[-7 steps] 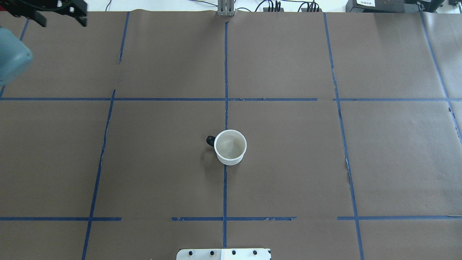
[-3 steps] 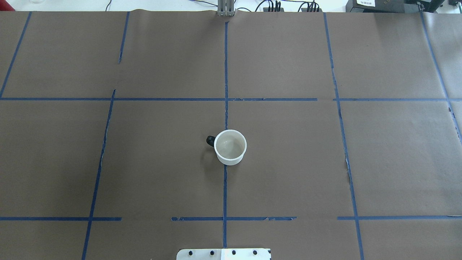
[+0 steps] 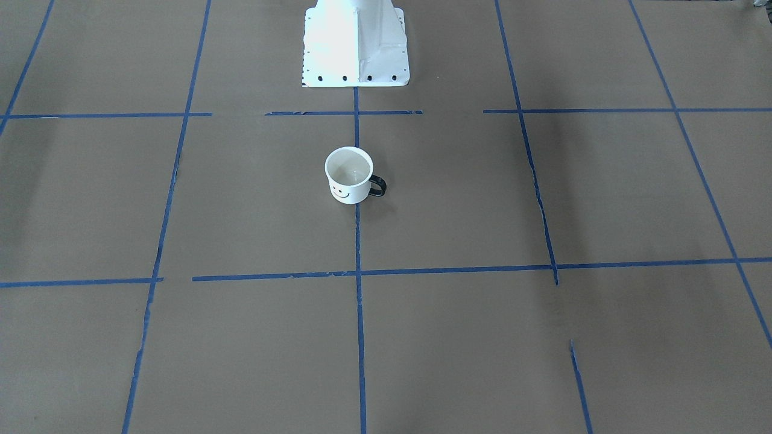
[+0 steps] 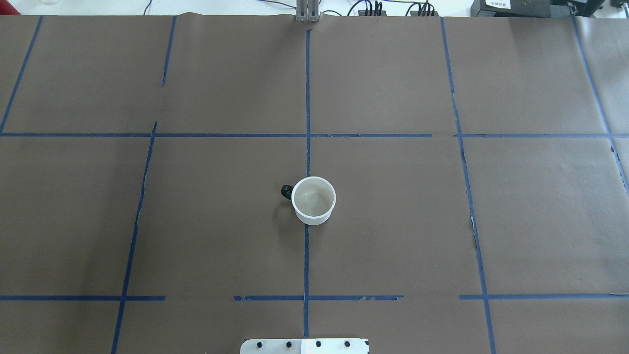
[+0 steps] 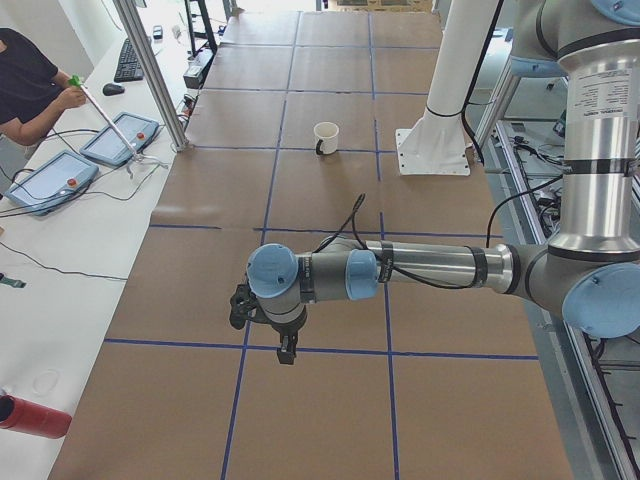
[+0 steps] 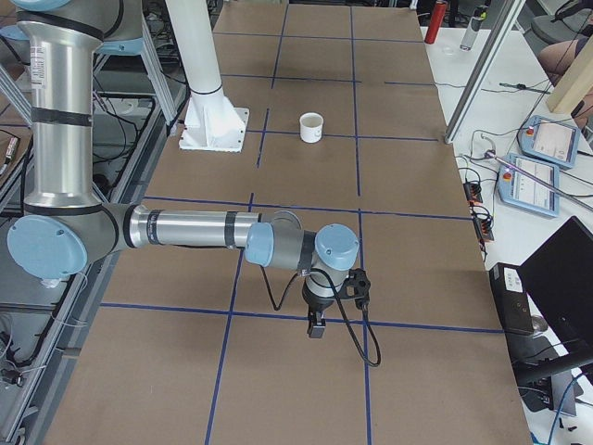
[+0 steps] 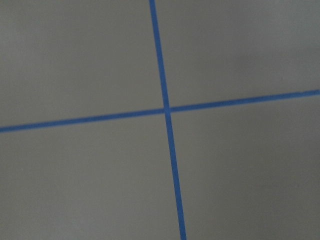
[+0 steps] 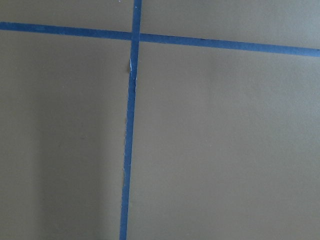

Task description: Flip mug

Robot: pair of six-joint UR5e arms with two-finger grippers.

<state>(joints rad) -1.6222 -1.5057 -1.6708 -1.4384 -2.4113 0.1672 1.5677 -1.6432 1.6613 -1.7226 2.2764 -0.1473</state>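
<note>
The white mug (image 4: 313, 200) stands upright, mouth up, near the middle of the brown table. Its black handle (image 4: 286, 191) points to the view's left. In the front-facing view the mug (image 3: 348, 178) shows its smiley face. It also shows small in the left view (image 5: 326, 137) and the right view (image 6: 311, 127). My left gripper (image 5: 284, 348) hangs over the table's left end, far from the mug. My right gripper (image 6: 316, 324) hangs over the right end, also far from it. Both are open. Both wrist views show only paper and tape.
The white robot base plate (image 3: 356, 60) sits on the near side of the mug. Blue tape lines (image 4: 307, 98) grid the brown paper. An aluminium post (image 5: 150, 70), teach pendants (image 5: 120, 140) and a person stand at the table's far side. A red bottle (image 5: 35, 415) lies off the left end.
The left gripper was at the top left corner of the overhead view a second ago and has left that view. The mug has not moved.
</note>
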